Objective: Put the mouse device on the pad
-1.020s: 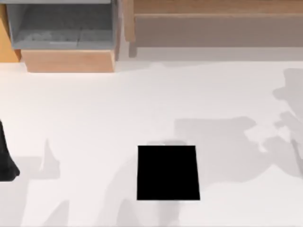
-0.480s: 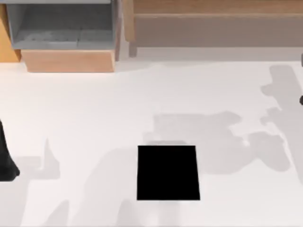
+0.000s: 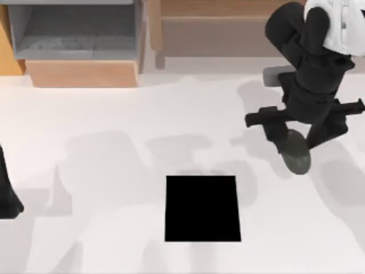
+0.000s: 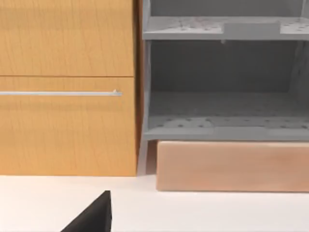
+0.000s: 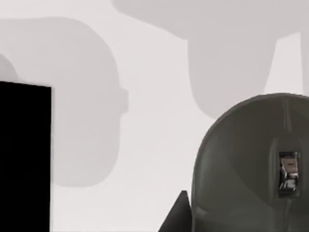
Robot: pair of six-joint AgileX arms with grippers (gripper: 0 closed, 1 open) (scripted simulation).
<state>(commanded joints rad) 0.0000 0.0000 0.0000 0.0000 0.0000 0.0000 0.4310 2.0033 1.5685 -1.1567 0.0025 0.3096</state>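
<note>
My right pincer (image 3: 297,149) carries the mouse device (image 3: 296,157).
Its fingers are clamped on the mouse, above the desk's (image 3: 114,217) right half, well apart from the pad (image 3: 202,208); left arm parked at the left edge.

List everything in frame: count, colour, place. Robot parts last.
small oval dark grey-olive computer mouse: 1, grey-olive, right side of the table, in the right claw, apart from the pad
flat matte black square pad: 1, black, front centre of the table
white table: 1, white, under everything
grey open shelf unit: 1, grey, back left
orange wooden cabinet: 1, orange, beside the shelf
left claw: 1, black, parked at the left edge
right claw: 1, black, back right, gripping the mouse
</note>
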